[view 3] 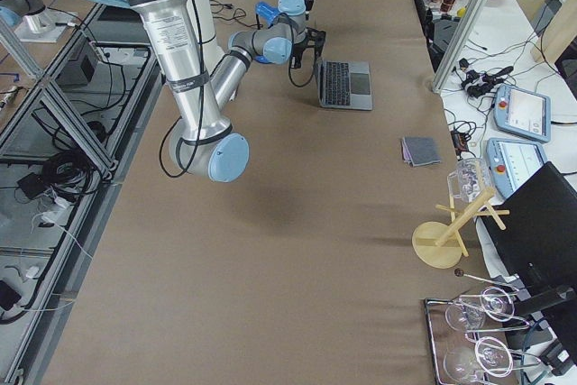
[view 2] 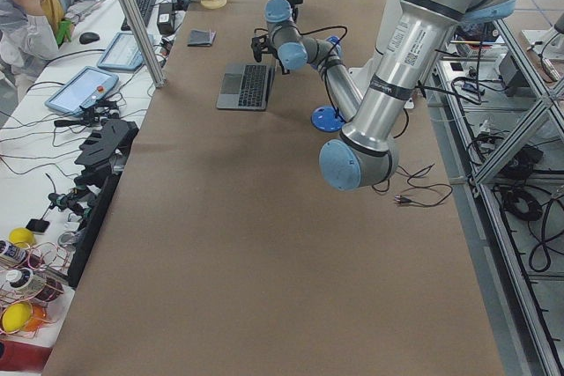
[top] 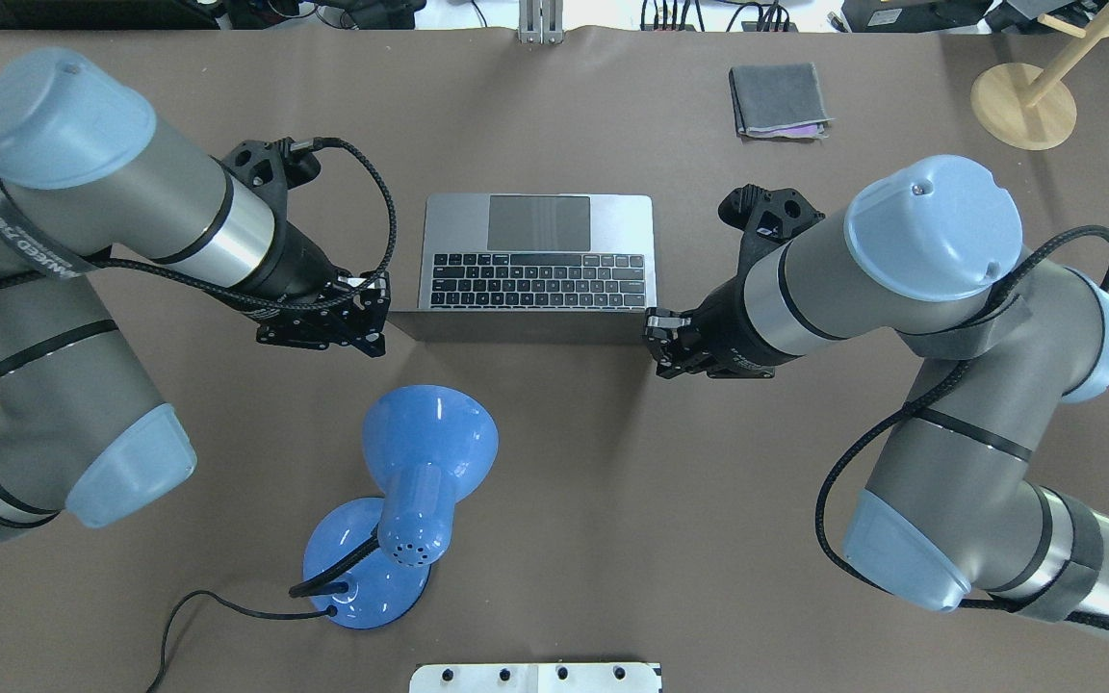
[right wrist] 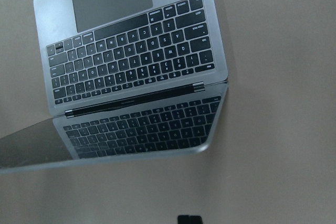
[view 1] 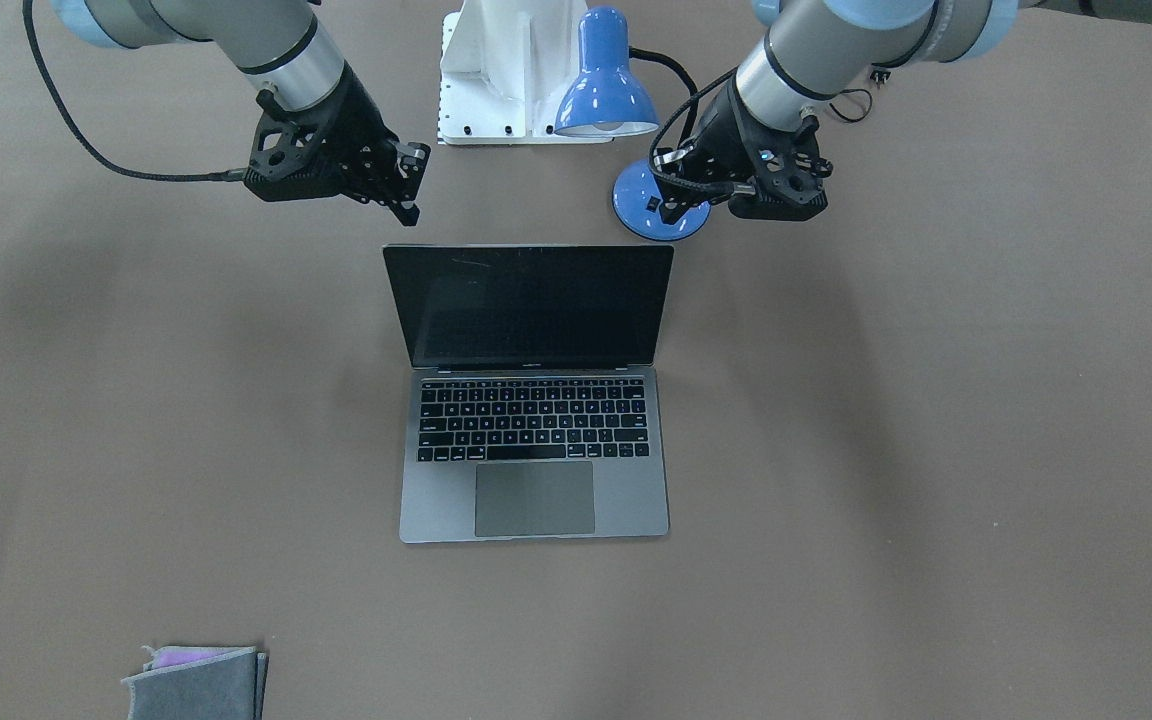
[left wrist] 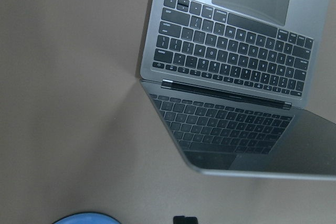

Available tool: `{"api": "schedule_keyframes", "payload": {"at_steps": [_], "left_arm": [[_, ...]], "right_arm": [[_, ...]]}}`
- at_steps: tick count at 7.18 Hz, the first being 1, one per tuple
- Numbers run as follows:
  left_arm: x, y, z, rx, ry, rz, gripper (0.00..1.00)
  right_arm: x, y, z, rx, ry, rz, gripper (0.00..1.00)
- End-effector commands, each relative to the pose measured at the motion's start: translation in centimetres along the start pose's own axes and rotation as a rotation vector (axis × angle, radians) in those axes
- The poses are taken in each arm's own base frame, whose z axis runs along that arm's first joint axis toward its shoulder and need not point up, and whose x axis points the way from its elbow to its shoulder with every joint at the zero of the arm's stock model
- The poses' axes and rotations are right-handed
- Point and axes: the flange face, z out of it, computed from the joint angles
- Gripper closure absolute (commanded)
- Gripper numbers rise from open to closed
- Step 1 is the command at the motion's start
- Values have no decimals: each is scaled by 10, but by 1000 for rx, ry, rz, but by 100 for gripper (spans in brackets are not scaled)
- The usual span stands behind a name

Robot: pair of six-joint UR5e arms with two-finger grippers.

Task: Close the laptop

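left tool [top: 381, 315]: fingers brought together, nothing held; poised above the surface [top: 564, 462], just off the left corner of the lid [top: 516, 327], apart from it.
right tool [top: 654, 343]: likewise drawn together with nothing held, just off the lid's right corner.
laptop [view 1: 534, 420]: set between the two tools, open, lid raised about upright, dark screen turned away from them; keyboard and trackpad laid out beyond them.
lamp [top: 429, 433]: blue, stood behind the left tool, towards the robot's base.
pouch [top: 778, 99]: grey, laid well beyond the right tool.
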Motion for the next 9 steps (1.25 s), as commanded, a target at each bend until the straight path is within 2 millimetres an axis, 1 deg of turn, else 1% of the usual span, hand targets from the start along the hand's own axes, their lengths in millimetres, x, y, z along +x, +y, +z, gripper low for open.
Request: {"api": "schedule_keyframes", "payload": {"at_steps": [1,2,3,4,5,6,7,8,9], "left_arm": [[12,-9,16,6,-16,-10,100],[13,-9,16,6,-15,-7,100],[18,-9,14,8,-8,1,100],[21,-15,14,36,-9,8,100],[32,-27,13,94,-12,11,100],[44,-49,17,114,-21,-2,100],[56,-81,21,143,-9,-11,100],[46,-109,34,163,4,-10,100],[33,-135,32,195,23,-13,100]], "right_arm": [[-3,-17,-4,25,0,7,100],[-6,-22,-8,35,-5,10,100],[-9,-37,-9,54,-2,25,100],[-13,-49,-5,64,6,34,100],[-13,-53,-3,67,11,39,100],[-16,-63,-6,81,7,46,100],[-28,-82,0,92,17,57,100],[-32,-104,12,98,43,49,100],[-45,-123,17,102,53,47,100]]}}
